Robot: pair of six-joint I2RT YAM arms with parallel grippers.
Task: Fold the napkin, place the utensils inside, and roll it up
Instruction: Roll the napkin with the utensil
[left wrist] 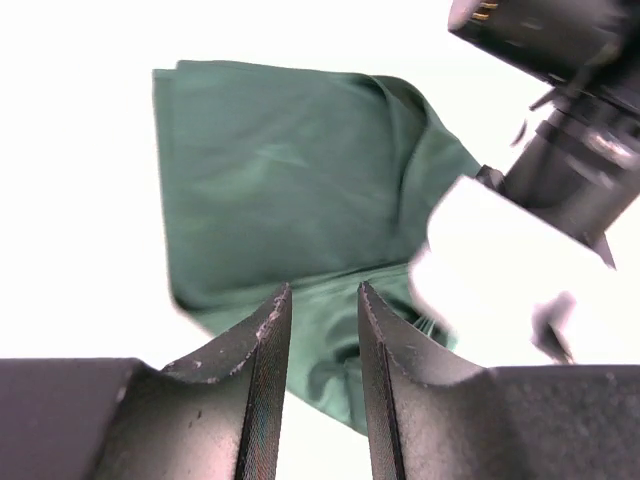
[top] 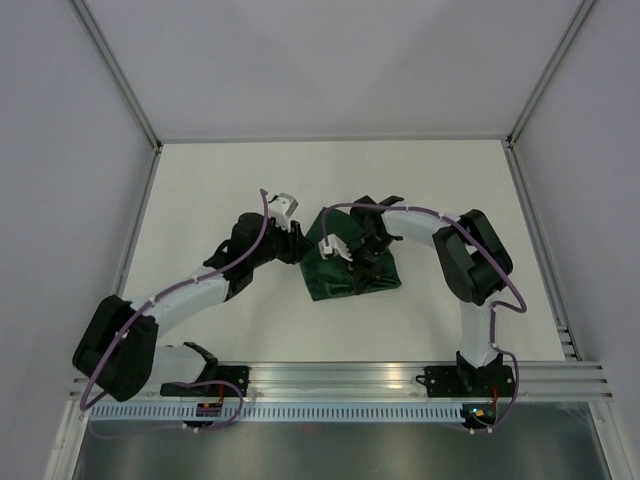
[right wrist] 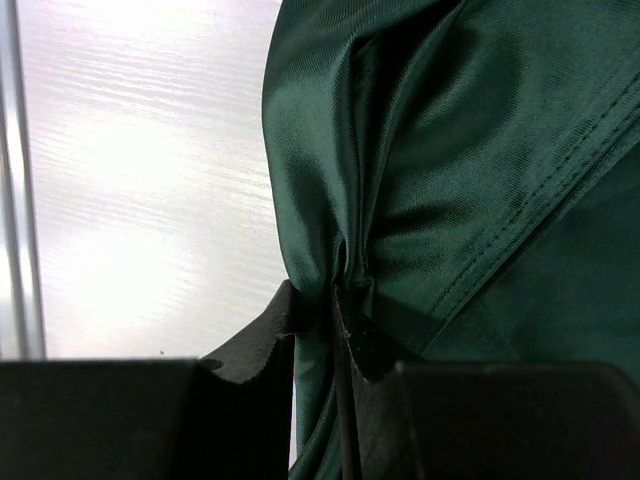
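The dark green napkin (top: pixel 352 270) lies bunched and partly folded at mid-table. My right gripper (top: pixel 347 250) reaches over it from the right and is shut on a gathered pleat of the cloth (right wrist: pixel 420 150), pinched between the black fingers (right wrist: pixel 262 335); the gripper (right wrist: pixel 335 295) shows close up in the right wrist view. My left gripper (top: pixel 300 244) sits at the napkin's left edge. In the left wrist view its jaws (left wrist: pixel 322 295) stand apart with nothing between them, the napkin (left wrist: pixel 290 170) lying just beyond the tips. The utensils are hidden.
The right arm's white and black wrist (left wrist: pixel 500 260) crowds the right of the left wrist view. Aluminium frame posts (top: pixel 135 100) and white walls bound the table. A metal rail (top: pixel 400 380) runs along the near edge by the arm bases.
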